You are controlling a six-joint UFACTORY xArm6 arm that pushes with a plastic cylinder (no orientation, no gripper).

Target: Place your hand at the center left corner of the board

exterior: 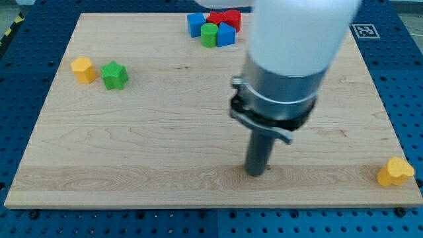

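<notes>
My tip (256, 173) rests near the table's front edge, right of the light, slidable yellow block (83, 69) and green star block (114, 75); no gripper fitted, nothing held.

One cam only, high front view, angled down over whole board (132, 152) — arm close, blurred.

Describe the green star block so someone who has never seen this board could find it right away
Start at the wooden board and go to its upper part on the view's left, far from my tip. Two blocks sit there side by side: the green star block is the one on the right, next to the yellow block. It is the only star-shaped block there.
</notes>
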